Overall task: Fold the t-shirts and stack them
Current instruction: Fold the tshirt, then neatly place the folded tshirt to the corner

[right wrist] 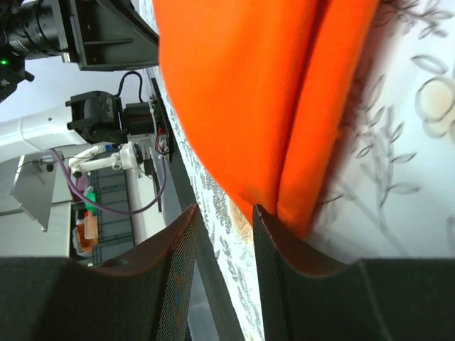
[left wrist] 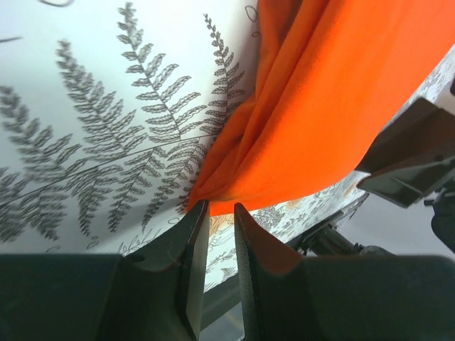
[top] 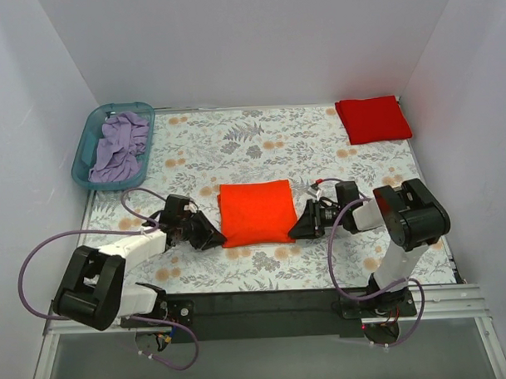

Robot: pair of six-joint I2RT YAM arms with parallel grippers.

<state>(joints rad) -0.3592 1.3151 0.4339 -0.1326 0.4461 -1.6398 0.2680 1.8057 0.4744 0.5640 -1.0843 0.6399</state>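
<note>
Evidently the folded orange t-shirt (top: 255, 212) lies mid-worktop (top: 235, 148) toward the near edge, an arm at each near corner, likely to fold it smaller in place. The left fingers (left wrist: 193, 249) stand narrow and the right fingers (right wrist: 179, 270) wider, neither pinching cloth yet.

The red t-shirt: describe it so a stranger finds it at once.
Start at the floral table. Go to its far right corner. The red t-shirt lies there folded flat, deeper in colour than the orange t-shirt folded mid-table.
</note>
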